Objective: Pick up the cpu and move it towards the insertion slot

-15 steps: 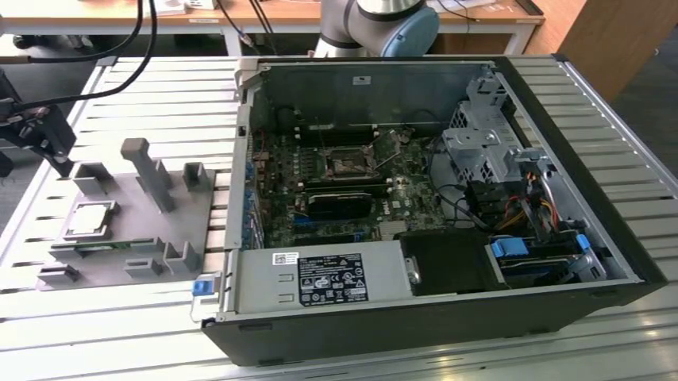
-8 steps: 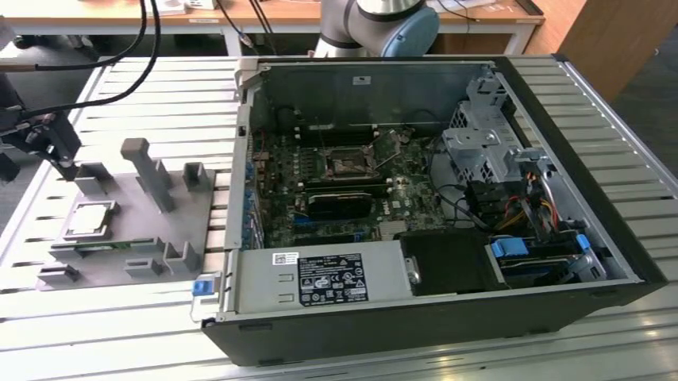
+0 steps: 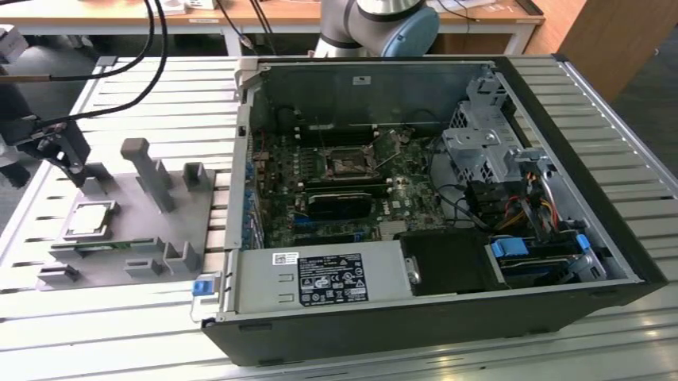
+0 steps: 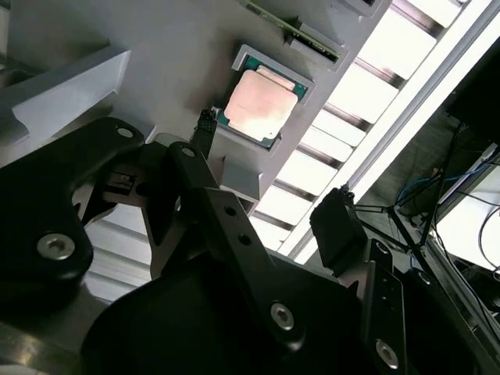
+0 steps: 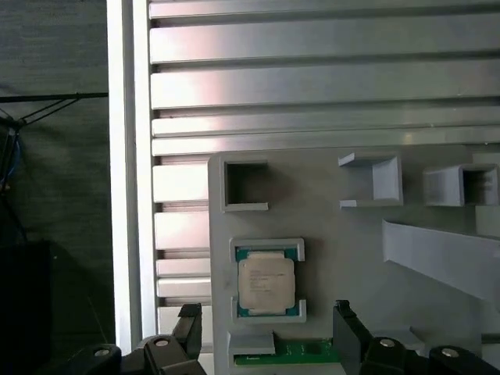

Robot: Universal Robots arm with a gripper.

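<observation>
Cpu (image 5: pixel 266 283), silvery square with a green rim, lies flat in the grey fixture (image 5: pixel 344 250); tool (image 5: pixel 266 311) spread wide.

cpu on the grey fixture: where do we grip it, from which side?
From straight above: the cpu lies flat, metal top up, in a shallow pocket of the fixture. Pinch the two opposite edges where the pocket's rim looks open; the other two are walled.

The computer case (image 3: pixel 424 325) and grey fixture plate (image 3: pixel 159 226) are overlooked in the exterior view; that plate is seen close in both wrist views.
</observation>
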